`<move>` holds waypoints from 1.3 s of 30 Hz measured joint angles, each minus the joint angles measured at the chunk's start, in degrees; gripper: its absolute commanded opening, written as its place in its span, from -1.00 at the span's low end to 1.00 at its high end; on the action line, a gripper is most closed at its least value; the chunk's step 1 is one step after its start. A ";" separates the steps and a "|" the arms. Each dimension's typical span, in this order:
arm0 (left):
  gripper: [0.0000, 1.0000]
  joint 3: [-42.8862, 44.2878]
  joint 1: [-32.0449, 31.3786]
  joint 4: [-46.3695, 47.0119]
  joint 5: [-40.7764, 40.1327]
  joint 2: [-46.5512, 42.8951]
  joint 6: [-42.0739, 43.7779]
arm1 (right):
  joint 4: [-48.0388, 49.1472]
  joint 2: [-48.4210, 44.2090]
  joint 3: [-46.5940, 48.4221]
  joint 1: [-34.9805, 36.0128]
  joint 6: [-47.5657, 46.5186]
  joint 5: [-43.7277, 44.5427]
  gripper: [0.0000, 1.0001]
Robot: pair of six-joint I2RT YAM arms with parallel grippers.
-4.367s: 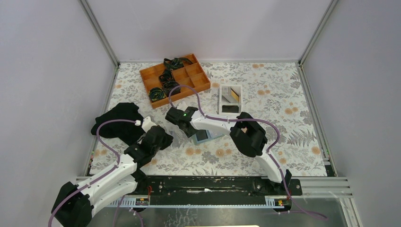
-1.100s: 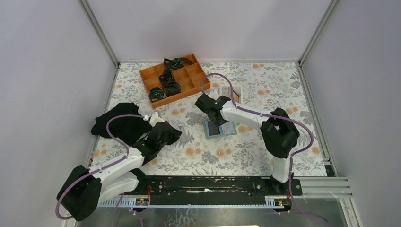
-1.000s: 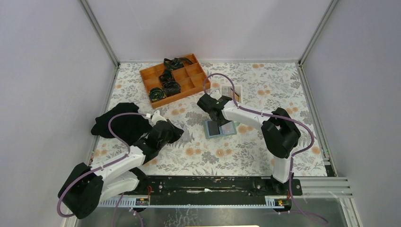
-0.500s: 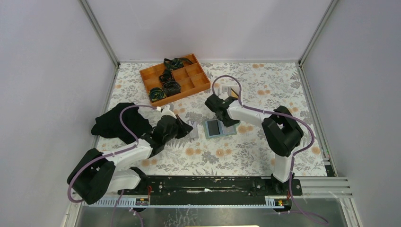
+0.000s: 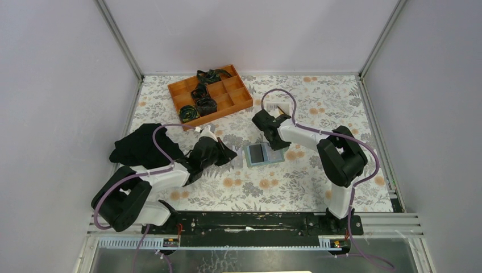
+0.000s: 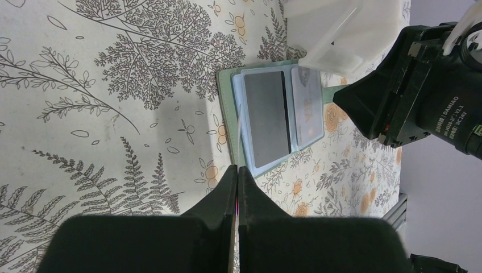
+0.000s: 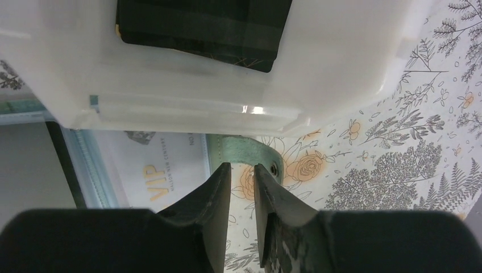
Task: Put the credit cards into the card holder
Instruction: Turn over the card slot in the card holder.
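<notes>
The card holder (image 5: 249,154) lies open and flat on the flowered cloth, its sage-green edge (image 6: 226,114) nearest my left gripper. On it a dark grey card (image 6: 266,116) lies in a light blue pocket, and beside it a silver card (image 7: 159,165) marked VIP. My left gripper (image 6: 237,170) is shut on a thin pale card, its tips just short of the holder's edge. My right gripper (image 7: 241,170) hovers at the holder's green snap strap (image 7: 250,151). Its jaws stand a narrow gap apart, with only cloth showing between them. Another dark card (image 7: 199,28) lies in the white tray (image 7: 341,57).
An orange compartment box (image 5: 210,95) with black coiled things stands at the back left. A black cloth (image 5: 139,149) lies at the left, behind my left arm. The white tray (image 6: 335,28) sits right behind the holder, under my right wrist.
My left gripper has swung right, up to the holder's left edge. My right gripper has pulled back off the cards to the holder's right side, and its jaws have narrowed.
</notes>
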 measured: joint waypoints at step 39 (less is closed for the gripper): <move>-1.00 -3.89 0.63 5.01 -3.10 -0.90 0.15 | 7.13 -0.52 -2.93 1.25 1.46 -15.85 -0.48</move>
